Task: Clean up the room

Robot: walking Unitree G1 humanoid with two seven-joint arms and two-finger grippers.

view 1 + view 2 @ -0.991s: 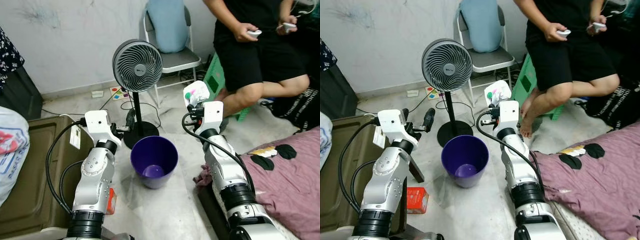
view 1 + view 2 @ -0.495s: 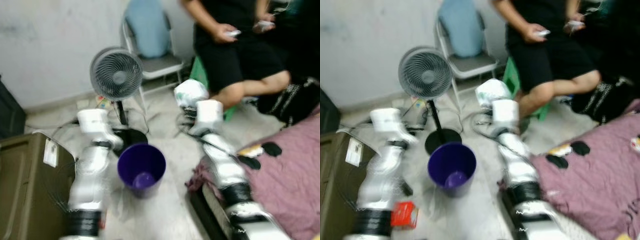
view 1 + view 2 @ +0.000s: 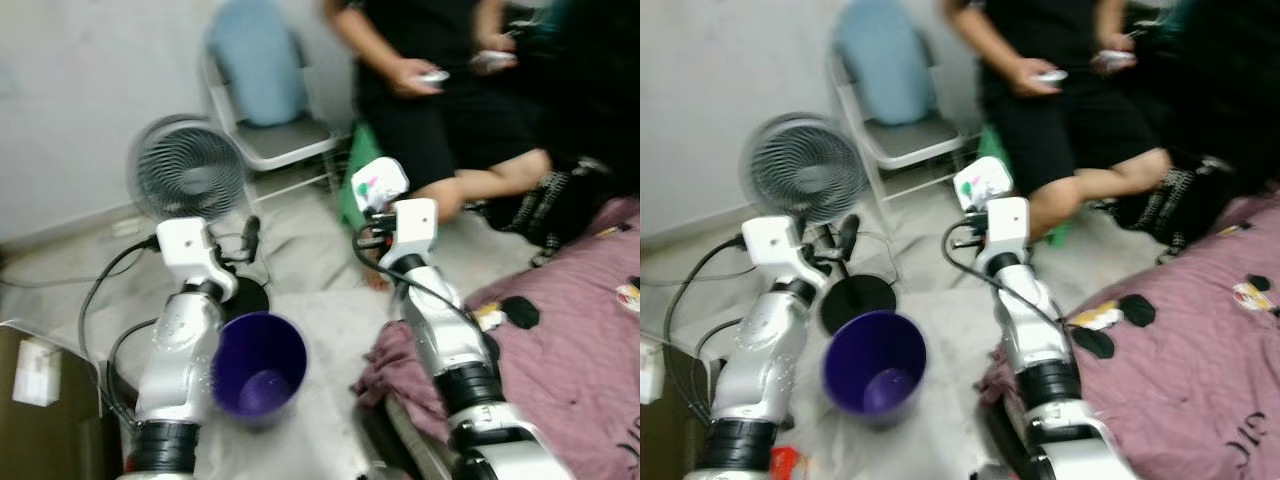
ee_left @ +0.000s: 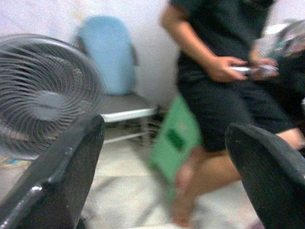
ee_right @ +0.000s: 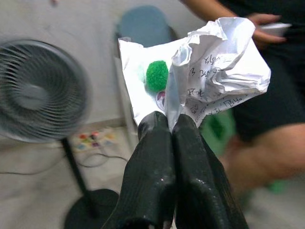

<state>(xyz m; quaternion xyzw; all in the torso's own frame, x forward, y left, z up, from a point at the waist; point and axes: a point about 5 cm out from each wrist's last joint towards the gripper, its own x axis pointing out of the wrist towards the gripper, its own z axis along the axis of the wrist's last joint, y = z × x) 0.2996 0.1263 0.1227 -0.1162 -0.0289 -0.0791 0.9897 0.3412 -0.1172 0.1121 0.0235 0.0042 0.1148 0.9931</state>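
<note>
My right gripper (image 5: 167, 125) is shut on a crumpled sheet of white paper (image 5: 209, 67) with handwriting and a green spot. It holds the paper (image 3: 378, 183) up at chest height, to the right of and above a purple bin (image 3: 258, 375) that stands on the floor between my arms. The bin looks empty but for a pale patch at its bottom. My left gripper (image 4: 164, 129) is open with nothing between its fingers, raised beside the fan and above the bin's left rim.
A standing fan (image 3: 185, 170) is just behind the bin. A chair with a blue cushion (image 3: 260, 90) stands by the wall. A person (image 3: 430, 90) sits on a green stool (image 3: 352, 190). A purple-covered bed (image 3: 580, 340) is at right, a dark box (image 3: 40, 420) at left.
The whole picture has slid left and blurred, so the camera has turned right. Both arms keep their pose, and the paper stays in the right gripper.
</note>
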